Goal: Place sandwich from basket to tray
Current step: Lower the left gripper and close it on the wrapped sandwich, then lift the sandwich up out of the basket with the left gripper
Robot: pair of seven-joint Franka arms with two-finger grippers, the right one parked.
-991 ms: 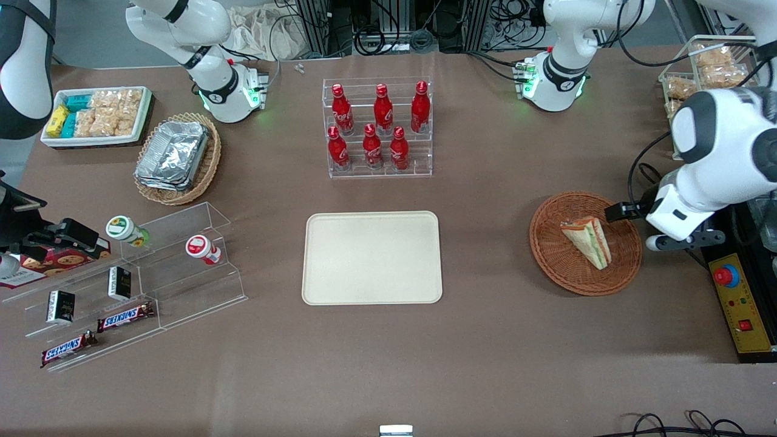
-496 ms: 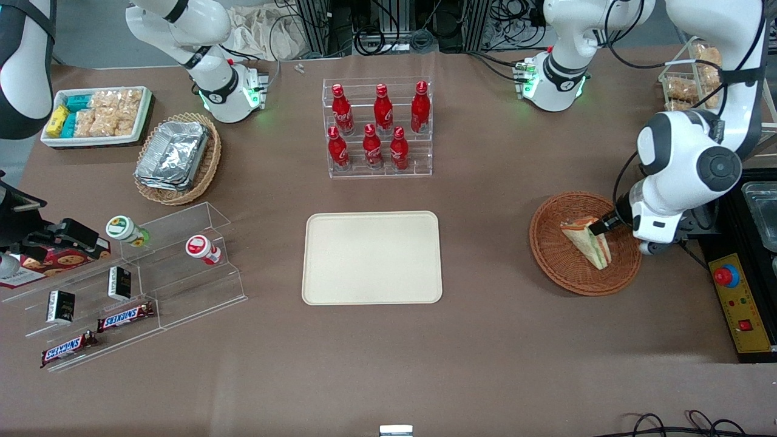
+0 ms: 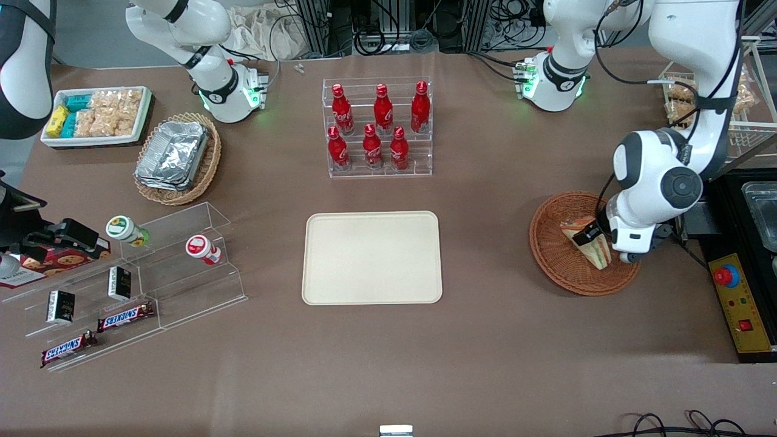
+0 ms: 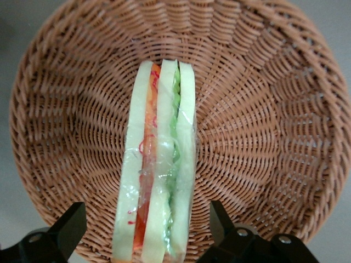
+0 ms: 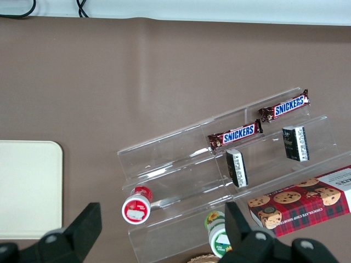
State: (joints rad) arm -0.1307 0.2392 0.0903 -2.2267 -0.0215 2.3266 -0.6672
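The sandwich [image 3: 584, 239] lies in the round reddish-brown basket [image 3: 555, 261] toward the working arm's end of the table. In the left wrist view the sandwich [image 4: 159, 164] stands on edge in plastic wrap, showing orange, red and green filling, inside the basket [image 4: 263, 109]. My left gripper [image 3: 592, 235] is right above the sandwich and partly covers it. It is open [image 4: 147, 224], with one black finger [image 4: 68, 227] on each side of the sandwich and a gap to it. The cream-beige tray [image 3: 372, 257] lies flat at the table's middle, with nothing on it.
A clear rack of red bottles [image 3: 377, 127] stands farther from the front camera than the tray. A tan oval basket of foil containers [image 3: 176, 156], a white bin of snacks [image 3: 95, 115] and a clear stepped shelf [image 3: 130, 282] lie toward the parked arm's end. A yellow control box [image 3: 742, 306] sits beside the basket.
My left gripper has come down toward the sandwich, with only a small shift sideways. The sandwich has not moved.
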